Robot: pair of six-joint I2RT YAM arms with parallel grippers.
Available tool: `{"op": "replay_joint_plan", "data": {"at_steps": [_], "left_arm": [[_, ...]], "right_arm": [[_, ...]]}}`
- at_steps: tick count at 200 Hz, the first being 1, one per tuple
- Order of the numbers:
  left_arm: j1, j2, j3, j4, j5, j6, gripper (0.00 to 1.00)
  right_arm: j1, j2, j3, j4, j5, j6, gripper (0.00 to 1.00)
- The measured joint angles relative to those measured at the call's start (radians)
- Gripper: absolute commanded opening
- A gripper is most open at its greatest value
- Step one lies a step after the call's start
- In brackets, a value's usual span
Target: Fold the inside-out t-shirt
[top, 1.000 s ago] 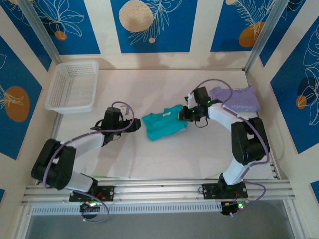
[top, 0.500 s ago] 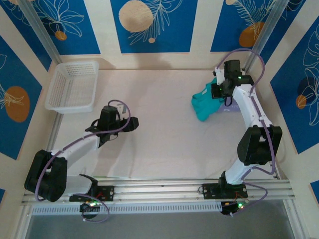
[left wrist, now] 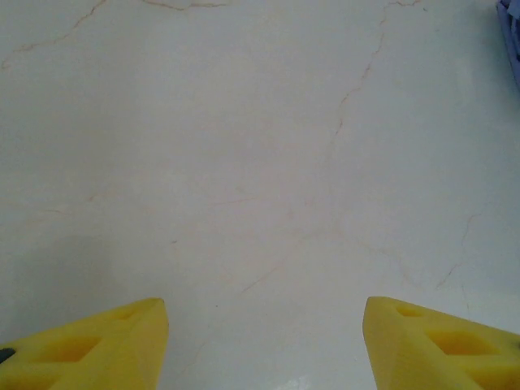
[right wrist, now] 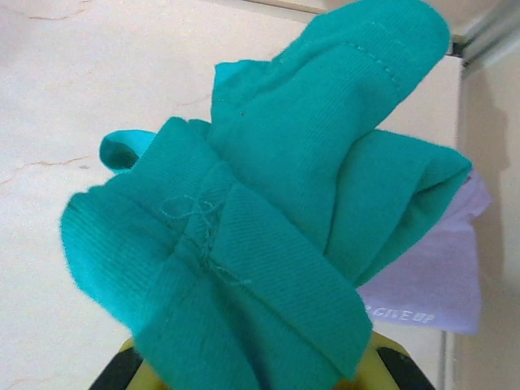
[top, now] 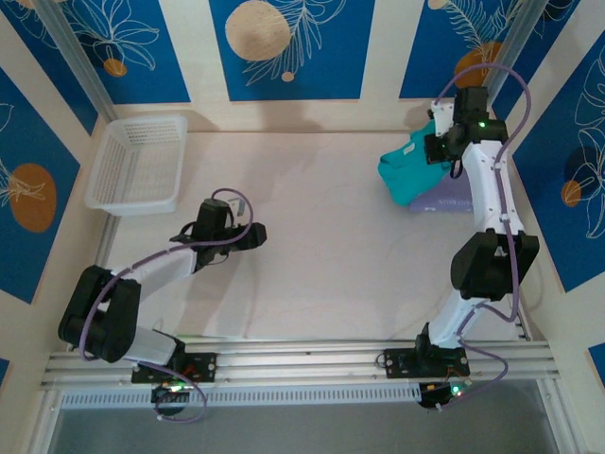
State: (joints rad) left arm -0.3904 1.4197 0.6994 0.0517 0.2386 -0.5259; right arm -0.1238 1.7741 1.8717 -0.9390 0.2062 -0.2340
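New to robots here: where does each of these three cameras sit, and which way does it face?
Top external: above and behind the arms, looking down at the table; both arms, left gripper and right gripper show.
Left wrist: on the left arm, facing bare tabletop; its open yellow fingers show.
Right wrist: on the right arm, facing the teal t-shirt it grips; fingers peek below.
Shared: top and right wrist both show t-shirt and lavender shirt.

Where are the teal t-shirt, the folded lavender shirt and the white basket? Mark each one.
teal t-shirt (top: pixel 406 175): top external view, on its bunched lower part.
folded lavender shirt (top: pixel 444 201): top external view, on its near edge.
white basket (top: pixel 142 120): top external view, on its far rim.
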Motion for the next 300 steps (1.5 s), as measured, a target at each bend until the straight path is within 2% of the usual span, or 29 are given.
{"op": "replay_joint_plan", "data": {"at_steps": [14, 27, 40, 62, 83, 98, 110, 137, 152, 167, 186, 213, 234, 248, 264, 282, 300], "left_arm": [[0.0, 0.007, 0.01, 0.0, 0.003, 0.0, 0.64], [0.0, 0.016, 0.018, 0.001, 0.005, 0.0, 0.64], [0.0, 0.024, 0.022, 0.006, 0.005, 0.0, 0.64], [0.0, 0.037, 0.023, 0.008, 0.007, 0.0, 0.64], [0.0, 0.04, 0.024, 0.008, 0.011, 0.0, 0.64], [0.0, 0.04, 0.024, 0.008, 0.014, 0.0, 0.65], [0.0, 0.04, 0.024, 0.007, 0.014, 0.001, 0.65], [0.0, 0.034, 0.025, -0.011, 0.006, 0.008, 0.66], [0.0, 0.007, 0.025, -0.034, -0.022, 0.018, 0.68], [0.0, -0.045, 0.025, -0.059, -0.064, 0.041, 0.72], [0.0, -0.135, 0.021, -0.076, -0.146, 0.075, 0.82], [0.004, -0.303, -0.028, -0.071, -0.321, 0.14, 0.97], [0.01, -0.423, -0.11, -0.03, -0.471, 0.2, 1.0], [0.018, -0.47, -0.171, 0.011, -0.555, 0.248, 1.0], [0.034, -0.477, -0.228, 0.06, -0.632, 0.31, 1.0], [0.071, -0.425, -0.265, 0.114, -0.687, 0.381, 1.0], [0.126, -0.33, -0.29, 0.216, -0.692, 0.44, 1.0]], "right_arm": [[-0.031, 0.033, 0.007, 0.006, 0.013, -0.004, 0.0], [-0.061, 0.077, 0.007, 0.014, 0.039, -0.01, 0.06], [-0.087, 0.136, 0.007, 0.039, 0.073, -0.014, 0.16], [-0.123, 0.271, 0.019, 0.106, 0.174, -0.026, 0.39], [-0.148, 0.417, 0.09, 0.132, 0.289, -0.005, 0.51], [-0.158, 0.481, 0.125, 0.153, 0.355, 0.011, 0.68], [-0.162, 0.489, 0.132, 0.159, 0.386, 0.017, 0.76], [-0.137, 0.453, 0.15, 0.175, 0.435, 0.04, 0.86], [-0.105, 0.383, 0.116, 0.192, 0.442, 0.061, 0.89], [-0.064, 0.255, 0.022, 0.22, 0.432, 0.093, 0.93], [0.003, 0.023, -0.179, 0.283, 0.385, 0.142, 0.98], [0.142, -0.365, -0.572, 0.459, 0.251, 0.224, 0.99], [0.255, -0.574, -0.853, 0.612, 0.166, 0.29, 0.99], [0.291, -0.635, -1.015, 0.72, 0.145, 0.33, 0.99], [0.313, -0.635, -1.168, 0.831, 0.145, 0.356, 0.99], [0.325, -0.595, -1.301, 0.964, 0.157, 0.356, 0.99], [0.327, -0.522, -1.386, 1.112, 0.165, 0.346, 0.99]]}}
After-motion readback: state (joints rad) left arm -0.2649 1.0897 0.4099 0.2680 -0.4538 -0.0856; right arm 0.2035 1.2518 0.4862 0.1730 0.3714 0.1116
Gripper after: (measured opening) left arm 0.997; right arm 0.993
